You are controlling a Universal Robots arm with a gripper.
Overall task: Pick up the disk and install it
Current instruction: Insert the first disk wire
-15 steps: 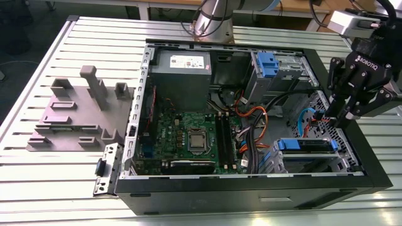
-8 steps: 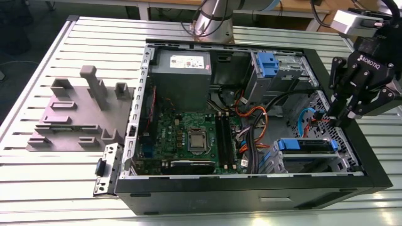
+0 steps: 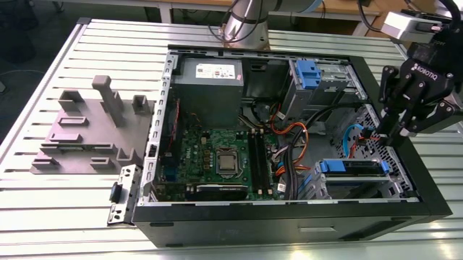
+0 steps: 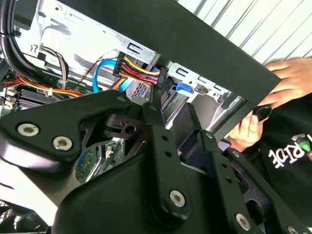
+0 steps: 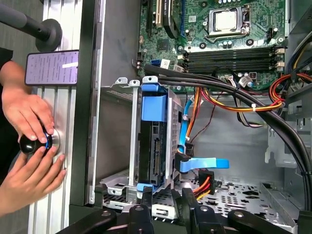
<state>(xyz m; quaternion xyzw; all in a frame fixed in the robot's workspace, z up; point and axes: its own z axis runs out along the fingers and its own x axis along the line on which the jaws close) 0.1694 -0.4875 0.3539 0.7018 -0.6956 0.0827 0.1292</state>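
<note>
The disk [image 3: 352, 167] sits in the drive cage at the near corner of the open computer case [image 3: 289, 222], on the exterior view's right. Its blue frame shows along the edges. In the first wrist view the disk [image 5: 152, 141] stands on edge inside the metal cage, with a blue cable and a power plug beside it. My gripper [image 3: 394, 138] hovers above the case's edge on that side, just past the cage and apart from the disk. Its black fingers [image 5: 146, 202] are a little apart and hold nothing. In the second wrist view the gripper [image 4: 170, 109] points toward the cage wall and the coloured power cables.
A grey power supply box [image 3: 210, 70], the motherboard [image 3: 217, 157] and bundles of cables [image 5: 234, 87] fill the case. A second blue bracket [image 3: 307, 73] sits at the far bay. A grey fixture block [image 3: 87, 130] lies on the slatted table. A person's hands [image 5: 29, 146] rest on a knob beside a phone [image 5: 51, 66].
</note>
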